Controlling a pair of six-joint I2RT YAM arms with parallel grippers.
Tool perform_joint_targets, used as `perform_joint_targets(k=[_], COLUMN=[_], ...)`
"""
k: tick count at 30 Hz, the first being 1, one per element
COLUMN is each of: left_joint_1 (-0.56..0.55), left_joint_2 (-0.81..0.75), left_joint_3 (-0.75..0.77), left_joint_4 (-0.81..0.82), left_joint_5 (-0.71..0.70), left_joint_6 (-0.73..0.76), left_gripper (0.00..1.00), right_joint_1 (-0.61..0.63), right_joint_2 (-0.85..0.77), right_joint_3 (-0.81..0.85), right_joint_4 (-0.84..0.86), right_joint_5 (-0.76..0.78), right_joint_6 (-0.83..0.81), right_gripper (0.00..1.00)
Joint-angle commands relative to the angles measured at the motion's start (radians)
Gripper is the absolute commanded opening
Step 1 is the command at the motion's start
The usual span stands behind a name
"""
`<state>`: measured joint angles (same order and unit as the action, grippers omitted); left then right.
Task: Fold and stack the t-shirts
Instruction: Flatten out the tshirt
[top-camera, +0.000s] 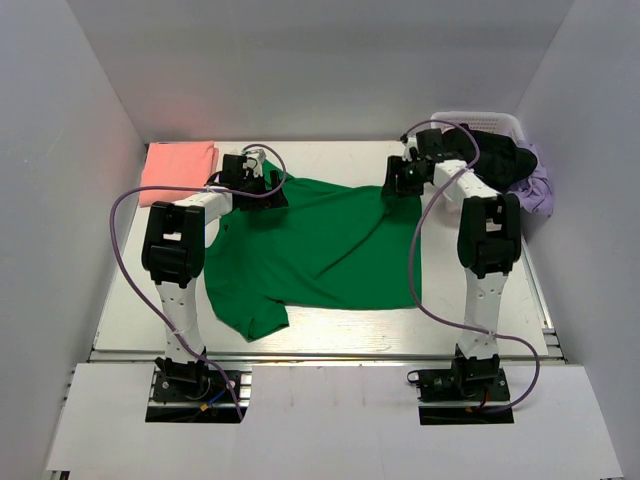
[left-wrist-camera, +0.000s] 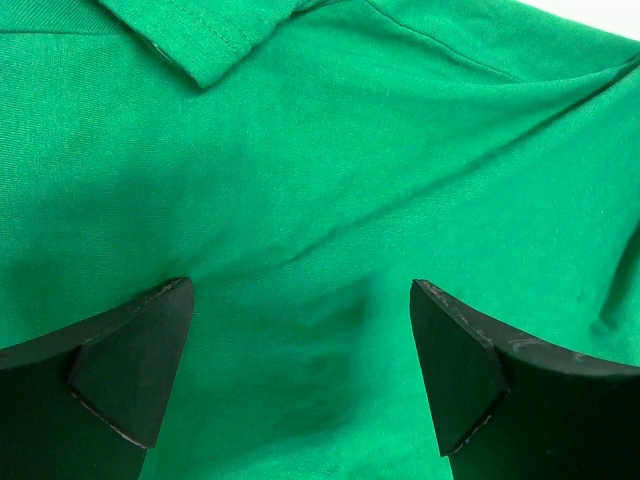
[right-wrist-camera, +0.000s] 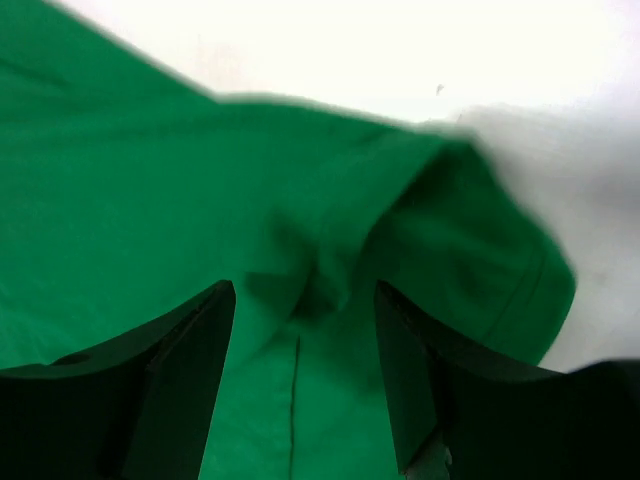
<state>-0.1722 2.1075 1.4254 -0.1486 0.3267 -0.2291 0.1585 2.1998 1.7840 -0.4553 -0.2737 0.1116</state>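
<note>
The bright green t-shirt (top-camera: 320, 250) lies spread over the middle of the table, with one sleeve toward the near left. The salmon-pink t-shirt (top-camera: 178, 165) lies folded at the far left corner. My left gripper (top-camera: 262, 182) is open over the green shirt's far left part; in the left wrist view the jaws (left-wrist-camera: 300, 290) stand wide apart just above the cloth, with a sleeve (left-wrist-camera: 200, 40) ahead. My right gripper (top-camera: 400, 182) is open at the shirt's far right corner. In the right wrist view (right-wrist-camera: 305, 290) a bunched fold by the bottom hem lies between the fingers.
A white basket (top-camera: 500, 125) at the far right holds dark clothes, and a purple cloth (top-camera: 540, 185) hangs over its side. White walls close in the left, back and right. The table's bare surface (top-camera: 130, 300) shows beside the shirt.
</note>
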Motion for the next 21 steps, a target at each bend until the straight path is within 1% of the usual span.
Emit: perform_joint_targets(k=[1, 3, 7, 8, 10, 11, 13, 14, 21], left_joint_1=[0.007, 0.007, 0.007, 0.007, 0.007, 0.007, 0.007, 0.007, 0.007], left_joint_2=[0.026, 0.026, 0.026, 0.026, 0.026, 0.026, 0.026, 0.026, 0.026], left_joint_3=[-0.034, -0.034, -0.034, -0.034, -0.034, -0.034, -0.034, -0.034, -0.023], left_joint_4=[-0.063, -0.063, -0.063, -0.063, -0.063, -0.063, -0.063, -0.063, -0.074], left_joint_5=[-0.008, -0.008, 0.001, 0.002, 0.002, 0.002, 0.002, -0.008, -0.008], left_joint_6=[0.010, 0.010, 0.010, 0.010, 0.010, 0.010, 0.010, 0.019, 0.019], left_gripper=[1.00, 1.00, 1.00, 1.00, 1.00, 1.00, 1.00, 1.00, 1.00], right_joint_1=[-0.004, -0.001, -0.004, -0.002, -0.007, -0.004, -0.001, -0.001, 0.000], right_joint_2=[-0.133, -0.169, -0.210, -0.215, -0.209, -0.190, -0.178, -0.161, -0.094], right_joint_3=[-0.139, -0.228, -0.322, -0.337, -0.342, -0.328, -0.313, -0.302, -0.232], right_joint_4=[0.087, 0.104, 0.150, 0.165, 0.164, 0.159, 0.152, 0.153, 0.170], right_joint_5=[-0.028, -0.032, -0.079, -0.082, -0.056, -0.047, -0.038, -0.016, -0.021], right_joint_6=[-0.067, -0.076, -0.101, -0.101, -0.101, -0.101, -0.107, -0.104, -0.107], right_gripper=[0.64, 0.64, 0.64, 0.63, 0.61, 0.57, 0.53, 0.49, 0.49])
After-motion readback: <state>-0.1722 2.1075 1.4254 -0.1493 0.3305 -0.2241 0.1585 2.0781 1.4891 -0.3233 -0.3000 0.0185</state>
